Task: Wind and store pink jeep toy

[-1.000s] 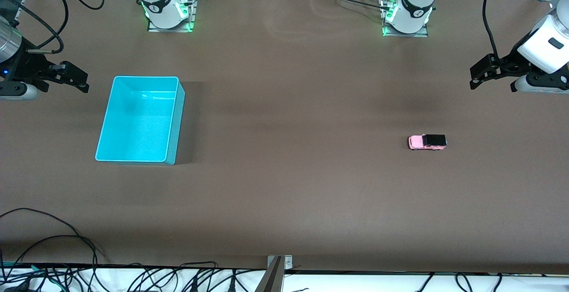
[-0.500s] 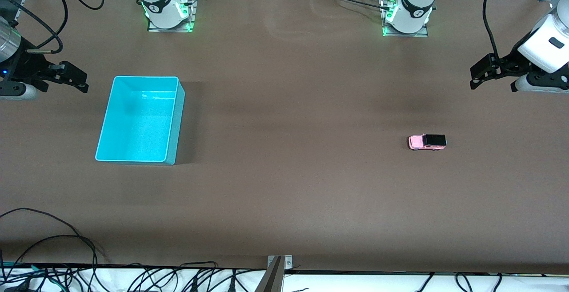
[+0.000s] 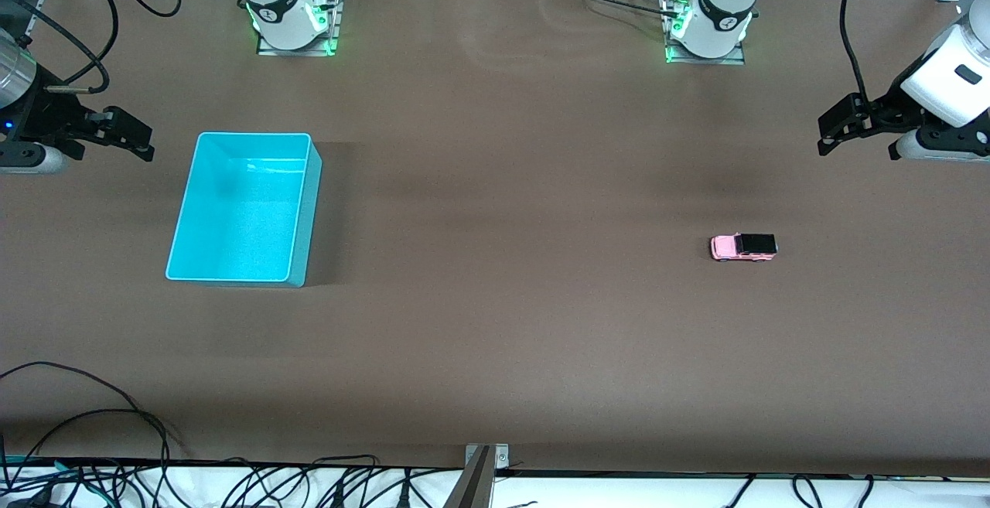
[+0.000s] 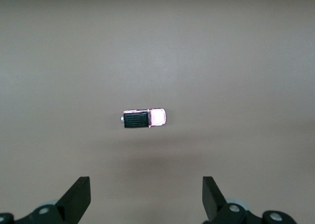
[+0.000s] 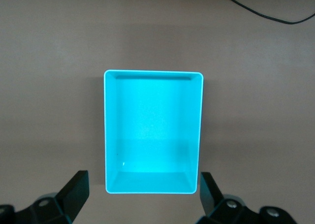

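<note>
The pink jeep toy (image 3: 743, 247) stands on its wheels on the brown table (image 3: 503, 299), toward the left arm's end and about midway between the edge along the robots' bases and the edge nearest the front camera. Its light pink hood points toward the table's middle and its black roof section toward the left arm's end edge. Nothing touches it. In the left wrist view the jeep (image 4: 143, 118) lies on bare tabletop, well apart from the fingertips.

The left gripper (image 3: 829, 135) hangs in the air over the left arm's end of the table, near that edge. Its two black fingers (image 4: 78, 198) are spread wide and hold nothing.

The cyan bin (image 3: 305, 206) sits toward the right arm's end of the table, well apart from the jeep, its opening facing up. In the right wrist view the bin (image 5: 106, 135) shows a bare cyan floor.

The right gripper (image 3: 139, 141) hangs over the right arm's end of the table, beside the bin. Its fingers (image 5: 74, 194) are likewise spread wide, gripping nothing.

No lettering can be read on the jeep or the bin. Loose black cables (image 3: 93, 423) lie along the edge nearest the front camera.
</note>
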Available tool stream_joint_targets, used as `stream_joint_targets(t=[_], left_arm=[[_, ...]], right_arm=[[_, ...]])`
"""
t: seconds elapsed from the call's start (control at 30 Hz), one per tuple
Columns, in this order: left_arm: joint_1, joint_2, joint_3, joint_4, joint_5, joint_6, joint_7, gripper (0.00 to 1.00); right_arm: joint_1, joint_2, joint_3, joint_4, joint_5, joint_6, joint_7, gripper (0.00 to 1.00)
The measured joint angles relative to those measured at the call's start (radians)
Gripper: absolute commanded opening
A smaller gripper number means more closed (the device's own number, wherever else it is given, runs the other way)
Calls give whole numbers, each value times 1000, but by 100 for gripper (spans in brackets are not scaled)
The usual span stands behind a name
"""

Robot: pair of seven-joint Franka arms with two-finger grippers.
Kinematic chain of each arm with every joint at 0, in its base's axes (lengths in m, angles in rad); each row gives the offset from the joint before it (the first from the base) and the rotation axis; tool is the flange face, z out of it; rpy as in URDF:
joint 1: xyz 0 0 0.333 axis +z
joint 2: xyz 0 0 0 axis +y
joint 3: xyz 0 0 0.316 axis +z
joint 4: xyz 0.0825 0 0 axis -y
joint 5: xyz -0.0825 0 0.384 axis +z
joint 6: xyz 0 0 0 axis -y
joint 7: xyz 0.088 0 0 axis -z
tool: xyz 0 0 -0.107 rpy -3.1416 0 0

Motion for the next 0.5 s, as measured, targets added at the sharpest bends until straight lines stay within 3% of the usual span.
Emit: stream_joint_targets(t=[0.5], left_arm=[[-1,0,-41,0,-1,-31,0,100]], right_arm=[[0,0,0,0,0,0,0,100]])
